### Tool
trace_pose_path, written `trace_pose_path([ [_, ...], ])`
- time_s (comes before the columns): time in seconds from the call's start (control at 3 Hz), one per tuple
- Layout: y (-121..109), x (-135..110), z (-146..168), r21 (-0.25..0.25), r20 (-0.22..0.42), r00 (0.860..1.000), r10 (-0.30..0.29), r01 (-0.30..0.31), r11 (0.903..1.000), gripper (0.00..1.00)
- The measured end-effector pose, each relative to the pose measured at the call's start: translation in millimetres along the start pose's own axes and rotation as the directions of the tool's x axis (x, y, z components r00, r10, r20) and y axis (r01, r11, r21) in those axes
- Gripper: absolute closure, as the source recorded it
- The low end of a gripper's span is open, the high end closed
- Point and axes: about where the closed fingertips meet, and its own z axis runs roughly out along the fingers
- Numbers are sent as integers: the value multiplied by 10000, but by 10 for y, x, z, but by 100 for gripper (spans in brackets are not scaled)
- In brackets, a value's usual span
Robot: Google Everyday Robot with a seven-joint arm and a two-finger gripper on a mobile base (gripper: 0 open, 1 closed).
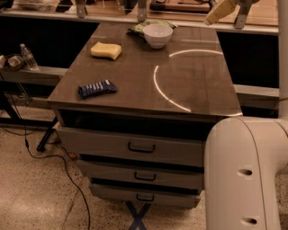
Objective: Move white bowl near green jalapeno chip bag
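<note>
Camera view: a small round glossy white bowl (157, 35) sits at the far edge of the dark brown desk (198, 90), just in front of a crinkly green jalapeno chip bag (140, 27). The robot's tan-tipped gripper (220, 11) hangs above the desk's far right corner, apart from the bowl; how its jaws stand cannot be told.

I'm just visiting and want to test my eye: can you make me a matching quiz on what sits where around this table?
Things:
1. white bowl
2. yellow sponge
3. dark blue snack bar
4. gripper

Places:
A. near left part of the table
B. up in the air by the far right corner
C. far end, just in front of the green jalapeno chip bag
D. far left, apart from the bowl

Pairs: 1-C, 2-D, 3-A, 4-B
</note>
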Motion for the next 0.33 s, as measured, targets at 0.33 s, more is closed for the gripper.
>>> trace_pose_path([
  [0.33, 3, 20, 5, -15, -11, 10000, 52, -52, 10000, 0],
])
